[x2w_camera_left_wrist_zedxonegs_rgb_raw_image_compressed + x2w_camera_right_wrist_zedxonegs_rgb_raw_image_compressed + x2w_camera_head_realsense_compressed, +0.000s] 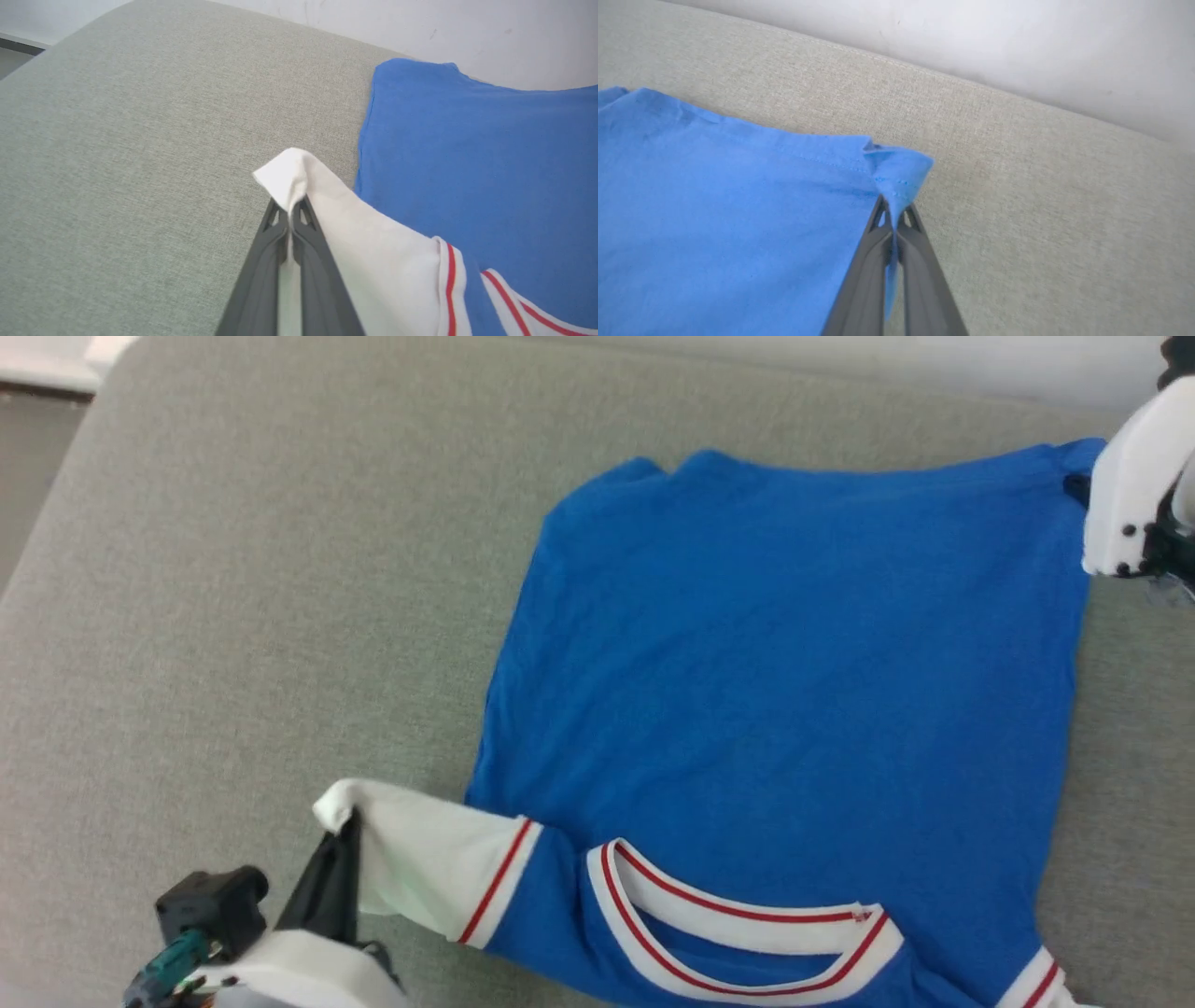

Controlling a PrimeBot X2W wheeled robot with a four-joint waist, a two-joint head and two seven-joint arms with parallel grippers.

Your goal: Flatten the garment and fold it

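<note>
Shirt blue, spread flat on grey cushion, plain side up, collar at near edge.

Head view: left pincer at lower left, closed on tip of white sleeve; sleeve sticks out sideways. Right pincer at far right corner of shirt, mostly hidden behind white arm.

Left wrist view: 2 dark fingers pinch white sleeve tip tight.

Right wrist view: 2 fingers squeeze blue hem corner. Pale wall behind cushion.

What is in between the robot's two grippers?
The blue body of the garment, spread on the grey fabric surface, as the head view shows. The left gripper pinches its white sleeve, the right gripper its blue corner.
</note>
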